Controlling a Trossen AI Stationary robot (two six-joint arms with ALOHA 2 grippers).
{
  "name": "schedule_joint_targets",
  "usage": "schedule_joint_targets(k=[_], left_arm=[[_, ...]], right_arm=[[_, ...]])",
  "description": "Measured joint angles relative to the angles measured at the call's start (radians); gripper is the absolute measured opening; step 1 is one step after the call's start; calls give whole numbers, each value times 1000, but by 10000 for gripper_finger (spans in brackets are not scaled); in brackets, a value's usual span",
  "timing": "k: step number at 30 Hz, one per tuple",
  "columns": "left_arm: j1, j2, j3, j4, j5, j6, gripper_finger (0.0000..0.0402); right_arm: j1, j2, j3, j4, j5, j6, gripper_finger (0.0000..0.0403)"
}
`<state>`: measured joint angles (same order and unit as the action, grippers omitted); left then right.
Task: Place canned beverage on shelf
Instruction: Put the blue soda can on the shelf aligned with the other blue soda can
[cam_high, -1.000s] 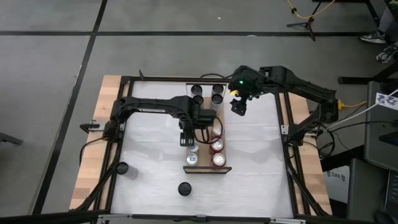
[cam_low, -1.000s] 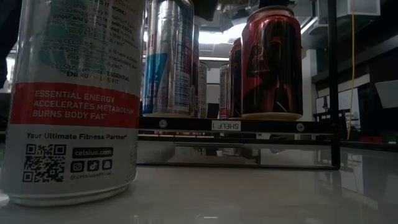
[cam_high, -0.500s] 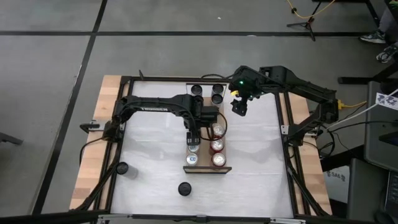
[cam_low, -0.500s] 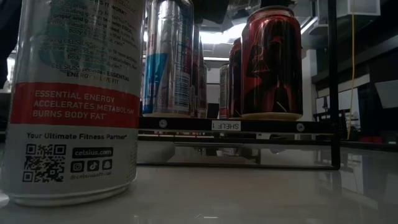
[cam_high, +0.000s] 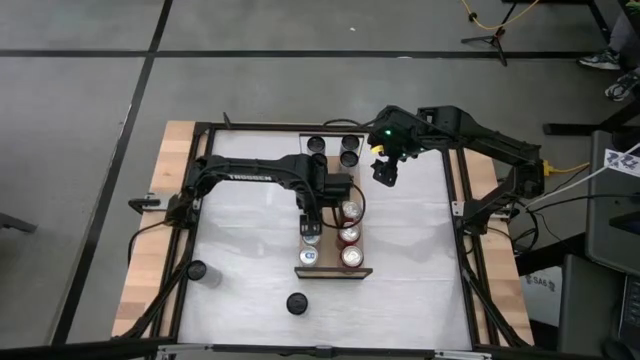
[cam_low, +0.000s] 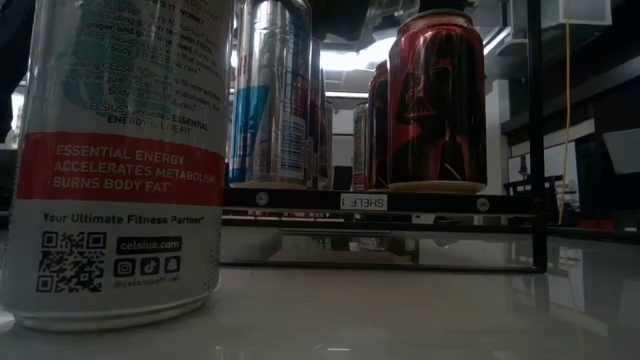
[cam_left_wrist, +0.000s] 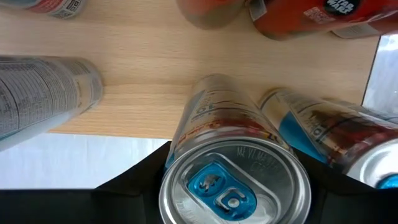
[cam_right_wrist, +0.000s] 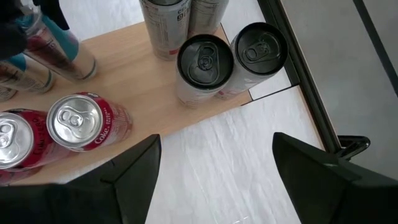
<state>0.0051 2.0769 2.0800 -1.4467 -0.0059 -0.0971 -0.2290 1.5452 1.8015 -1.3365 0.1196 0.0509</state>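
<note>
Pinching a silver can with a blue tab between the left gripper's fingers, just above the shelf at frame centre in the high view. Lying lengthwise up the middle of the table, the plank, carrying red cans on its right side. Hovering spread at upper right of centre, the right gripper, near two dark-topped cans.

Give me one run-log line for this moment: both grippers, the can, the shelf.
left gripper: around silver can with blue tab, over shelf | right gripper: open, empty, hovering beside shelf's far end | can release: not yet
</note>
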Motion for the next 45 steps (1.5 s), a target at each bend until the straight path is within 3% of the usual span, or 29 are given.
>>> schedule_joint_targets(k=[45], left_arm=[[0, 37, -2, 19, -3, 2, 230]], right_arm=[[0, 0, 0, -1, 0, 0, 298]])
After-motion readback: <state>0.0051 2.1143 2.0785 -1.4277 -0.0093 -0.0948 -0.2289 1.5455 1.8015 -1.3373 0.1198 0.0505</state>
